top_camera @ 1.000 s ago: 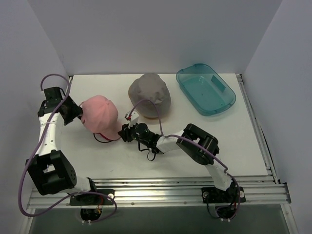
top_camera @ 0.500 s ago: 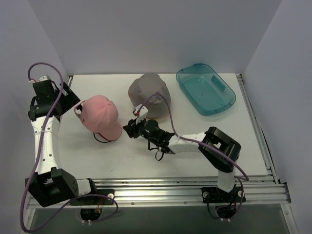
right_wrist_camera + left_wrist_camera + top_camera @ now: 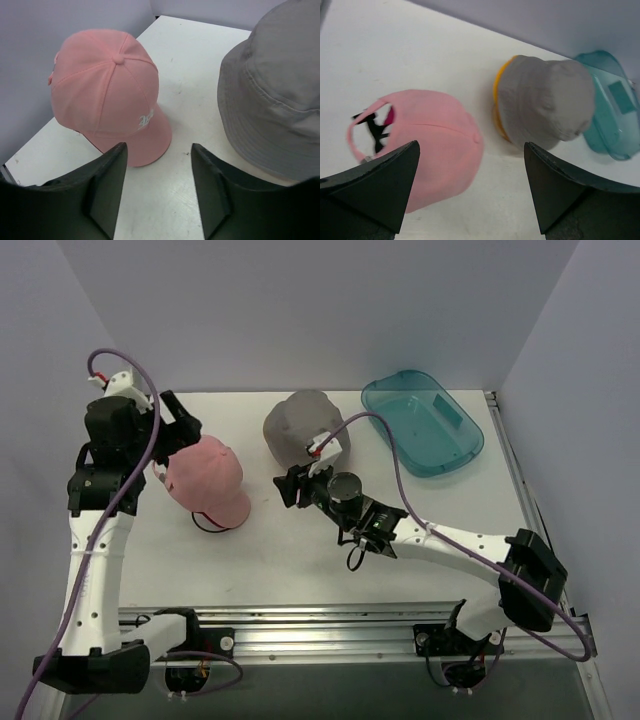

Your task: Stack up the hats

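The pale pink cap sits at the left of the table, brim toward the front; it also shows in the left wrist view and the right wrist view. A bit of magenta cap shows through its back opening. The grey bucket hat sits at the back middle, with a mustard yellow hat's edge showing under it. My left gripper is open and empty, above the pink cap's back. My right gripper is open and empty, between the two piles.
A teal plastic tray lies at the back right, also in the left wrist view. A black wire stand pokes out under the pink cap. White walls close in on the left, back and right.
Both arms have lifted. My left gripper has moved right, from beside the pink cap to above its back edge. My right gripper has drawn back from the cap's brim toward the grey hat.
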Available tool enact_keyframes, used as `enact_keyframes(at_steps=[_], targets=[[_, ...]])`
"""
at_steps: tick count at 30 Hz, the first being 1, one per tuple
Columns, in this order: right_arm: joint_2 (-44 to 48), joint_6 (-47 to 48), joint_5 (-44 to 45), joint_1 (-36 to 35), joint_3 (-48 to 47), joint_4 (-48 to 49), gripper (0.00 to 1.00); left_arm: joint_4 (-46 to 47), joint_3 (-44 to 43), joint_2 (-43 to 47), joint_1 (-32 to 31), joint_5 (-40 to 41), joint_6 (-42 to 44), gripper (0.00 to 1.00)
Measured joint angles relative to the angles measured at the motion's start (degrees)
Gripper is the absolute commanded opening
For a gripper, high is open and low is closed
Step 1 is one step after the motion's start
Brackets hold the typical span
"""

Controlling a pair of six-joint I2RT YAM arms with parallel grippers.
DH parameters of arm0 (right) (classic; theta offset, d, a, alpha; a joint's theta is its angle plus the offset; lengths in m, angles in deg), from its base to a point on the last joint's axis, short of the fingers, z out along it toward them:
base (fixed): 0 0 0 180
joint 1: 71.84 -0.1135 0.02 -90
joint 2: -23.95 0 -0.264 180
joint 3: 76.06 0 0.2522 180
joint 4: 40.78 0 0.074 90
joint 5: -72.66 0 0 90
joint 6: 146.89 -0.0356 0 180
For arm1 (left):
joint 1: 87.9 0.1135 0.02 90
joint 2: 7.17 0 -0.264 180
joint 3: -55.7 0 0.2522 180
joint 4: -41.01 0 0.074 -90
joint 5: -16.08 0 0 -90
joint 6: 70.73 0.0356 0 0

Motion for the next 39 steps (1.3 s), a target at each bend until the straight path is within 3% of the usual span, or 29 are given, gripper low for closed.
enact_keyframes(at_steps=[7,9,18,23,32,39], targets=[[5.49,-1.86,5.53,0.00,-5.73,-13.57,0.77,4.28,-0.46,2.38,-17.88,1.29,0.44,0.94],[7.13,-2.34,7.48,0.00,-7.69,-17.66,0.99,5.53,-0.26,2.78,-22.14,2.05,0.55,0.94],[16.41,-2.95,20.52,0.00,-10.93,-28.55,1.00,15.61,8.20,6.49,-36.28,1.73,1.40,0.94],[20.02,-5.07,28.55,0.00,-7.48,-28.94,1.00,20.74,12.04,4.79,-43.10,0.96,2.19,0.94],[21.03,-8.17,35.58,0.00,-4.39,-30.71,1.00,32.89,25.20,6.73,-47.76,0.79,3.23,0.94],[27.12,-8.33,37.79,0.00,4.17,-26.56,1.00,40.57,30.69,7.30,-49.18,0.74,5.22,0.94]])
